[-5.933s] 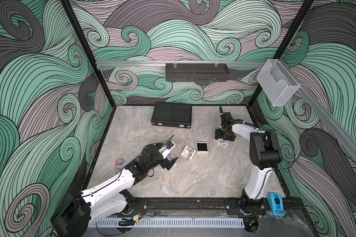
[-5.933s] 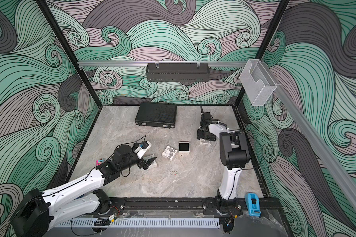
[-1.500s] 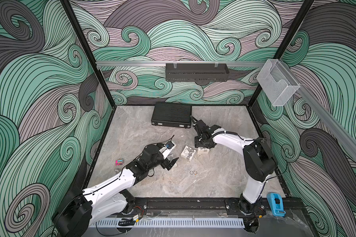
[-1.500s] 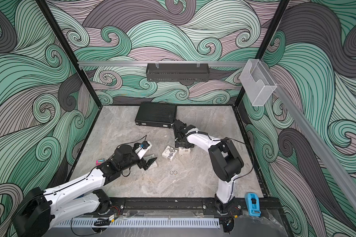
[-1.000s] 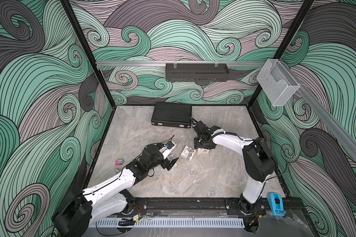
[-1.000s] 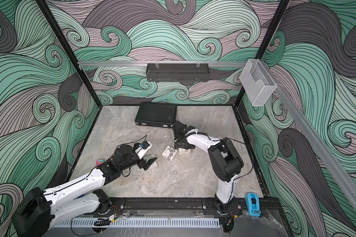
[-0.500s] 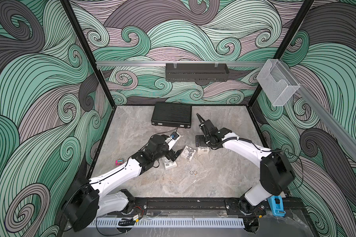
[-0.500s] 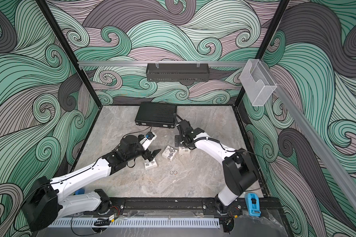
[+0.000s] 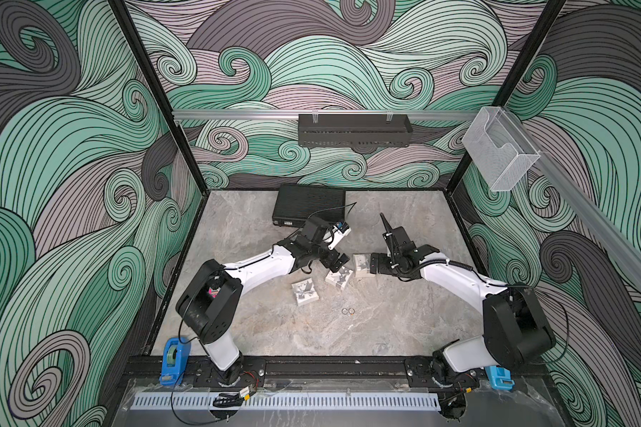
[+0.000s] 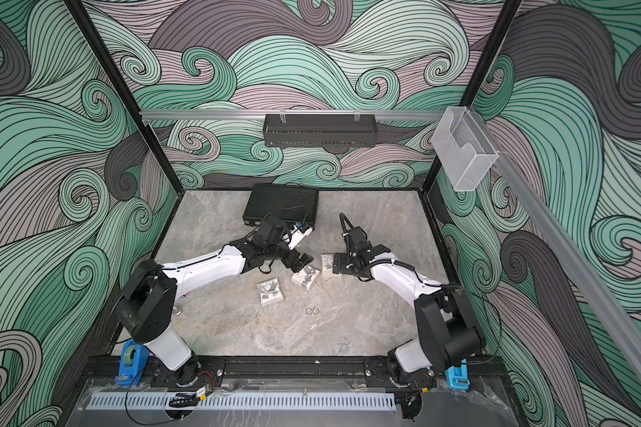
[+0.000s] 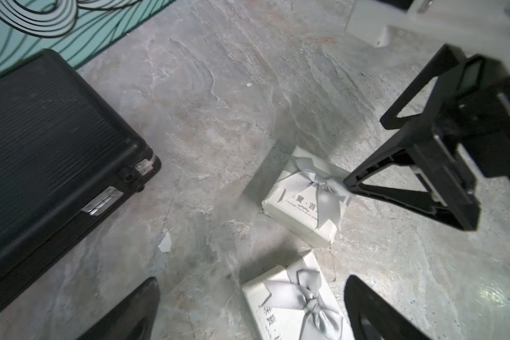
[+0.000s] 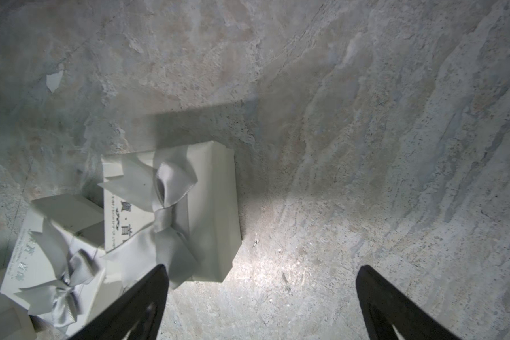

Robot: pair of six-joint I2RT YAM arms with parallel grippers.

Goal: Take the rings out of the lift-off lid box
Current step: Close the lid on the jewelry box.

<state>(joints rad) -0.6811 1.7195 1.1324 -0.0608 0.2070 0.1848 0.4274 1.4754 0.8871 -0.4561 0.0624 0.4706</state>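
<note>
Two of rings (image 9: 348,311) out, side by side on bare worktop (image 9: 274,332) toward front edge, centre. Right gripper (image 9: 373,264): jaws newly spread, beside lidded bow-topped box (image 9: 361,264) mid-worktop, not around it. Left gripper (image 9: 335,260): jaws spread, now swung in, hovers over middle box (image 9: 338,277); third box (image 9: 304,292) nearby. Remaining rings unseen, likely still boxed. Marbled grey surface; wave-pattern walls (image 9: 348,55); black case (image 9: 309,203) at back edge.

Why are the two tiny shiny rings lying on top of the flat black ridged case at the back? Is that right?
Not quite. The two tiny round silvery rings are not on the flat black ridged case. They lie on the grey marble-look tabletop, nearer the front, a little way from a small white box with a grey ribbon bow. Both top views show this.
</note>
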